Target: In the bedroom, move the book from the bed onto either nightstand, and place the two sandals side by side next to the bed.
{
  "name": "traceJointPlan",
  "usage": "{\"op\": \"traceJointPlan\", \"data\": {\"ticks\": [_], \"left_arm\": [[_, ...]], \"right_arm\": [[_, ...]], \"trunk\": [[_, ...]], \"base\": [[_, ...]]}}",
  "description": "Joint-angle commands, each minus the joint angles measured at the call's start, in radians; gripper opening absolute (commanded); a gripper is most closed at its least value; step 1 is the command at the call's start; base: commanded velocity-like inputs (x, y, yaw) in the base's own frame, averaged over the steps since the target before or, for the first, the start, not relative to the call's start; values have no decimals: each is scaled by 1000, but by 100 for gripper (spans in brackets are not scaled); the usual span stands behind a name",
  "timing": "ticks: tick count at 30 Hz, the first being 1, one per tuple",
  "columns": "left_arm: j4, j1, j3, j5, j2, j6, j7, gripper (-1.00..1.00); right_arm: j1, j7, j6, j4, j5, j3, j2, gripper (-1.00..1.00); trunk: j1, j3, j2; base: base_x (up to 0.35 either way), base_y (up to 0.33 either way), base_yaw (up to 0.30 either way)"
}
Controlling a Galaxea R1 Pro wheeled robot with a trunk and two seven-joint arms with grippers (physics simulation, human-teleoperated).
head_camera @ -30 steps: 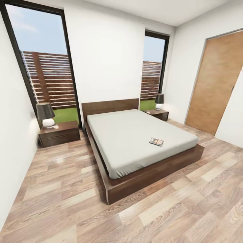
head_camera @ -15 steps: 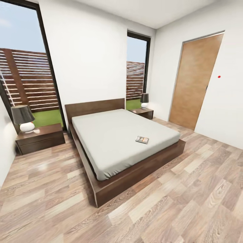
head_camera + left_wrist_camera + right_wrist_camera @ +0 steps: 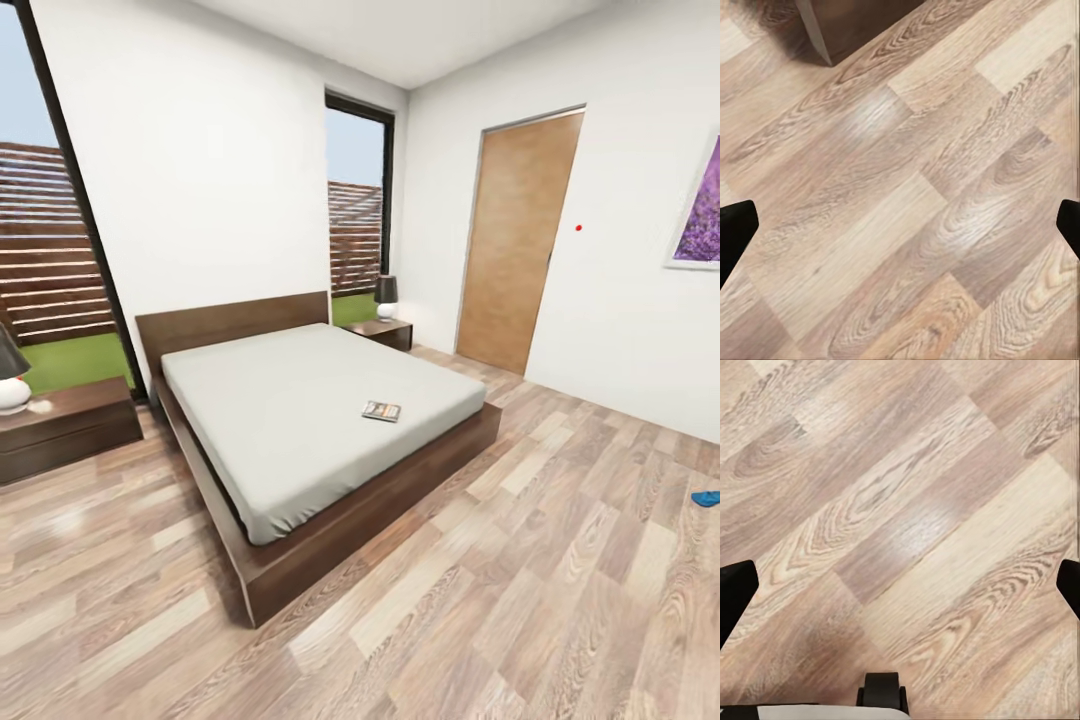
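Note:
The bed (image 3: 300,520), a dark brown frame with a pale grey mattress, stands in the middle of the head view. The book (image 3: 381,411) lies flat on the mattress near its right edge. One nightstand (image 3: 70,430) stands left of the bed, the other (image 3: 385,333) in the far corner by the window. A bright blue sandal (image 3: 707,497) lies on the floor at the right edge, cut off by the frame. My left gripper (image 3: 900,232) hangs open over bare planks near the bed frame's corner (image 3: 855,22). My right gripper (image 3: 900,589) is open over the floor too.
A wooden door (image 3: 515,245) is set in the right wall, with a purple picture (image 3: 700,215) further right. A lamp stands on each nightstand, the far one (image 3: 386,296) by the window. Light wood-plank floor (image 3: 560,600) stretches between the bed and the right wall.
The camera has turned to the right, so the bed and windows have slid left in the picture. The purple picture and the blue sandal have come into view.

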Motion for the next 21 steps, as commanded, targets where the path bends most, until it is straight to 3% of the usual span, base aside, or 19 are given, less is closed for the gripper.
{"op": "traceJointPlan", "data": {"ticks": [1, 21], "left_arm": [[0, 0, 0, -1, 0, -3, 0, 100], [1, 0, 0, 0, 0, -3, 0, 100]], "right_arm": [[0, 2, 0, 0, 0, -2, 0, 100], [0, 1, 0, 0, 0, -2, 0, 100]], "trunk": [[0, -1, -1], [0, -1, -1]], "base": [[0, 0, -281], [0, 0, -282]]}}
